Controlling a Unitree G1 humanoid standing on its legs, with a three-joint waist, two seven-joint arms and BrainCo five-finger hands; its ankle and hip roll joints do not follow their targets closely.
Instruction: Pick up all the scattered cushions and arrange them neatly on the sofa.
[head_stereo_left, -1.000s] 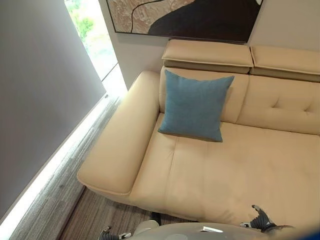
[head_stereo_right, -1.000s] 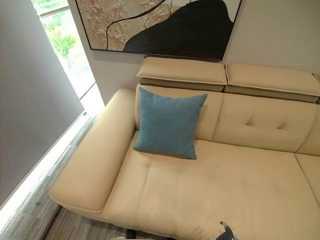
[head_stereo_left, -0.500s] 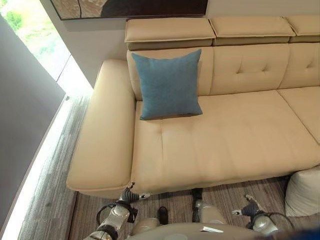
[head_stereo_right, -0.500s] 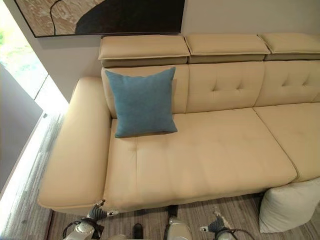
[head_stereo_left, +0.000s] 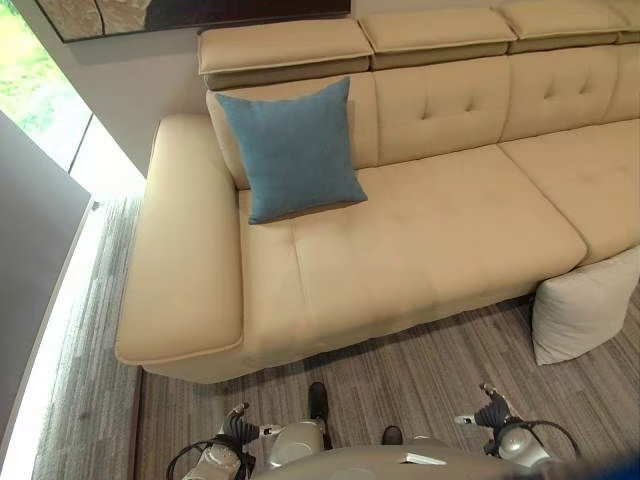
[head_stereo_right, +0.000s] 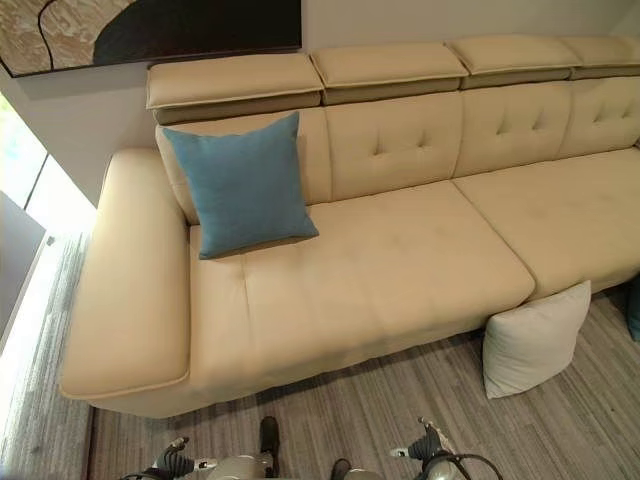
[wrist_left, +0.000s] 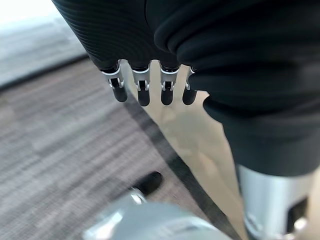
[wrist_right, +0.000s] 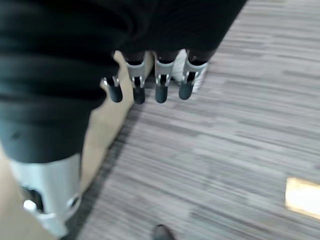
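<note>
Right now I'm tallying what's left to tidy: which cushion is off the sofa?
The white cushion: it stands on the floor, leaning against the sofa front, while the blue cushion sits propped against the backrest.

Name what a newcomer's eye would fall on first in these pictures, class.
First, the blue cushion, propped upright against the backrest at the armrest end of the cream sofa. Next, the white cushion standing on the grey striped floor, leaning against the sofa's front.
</note>
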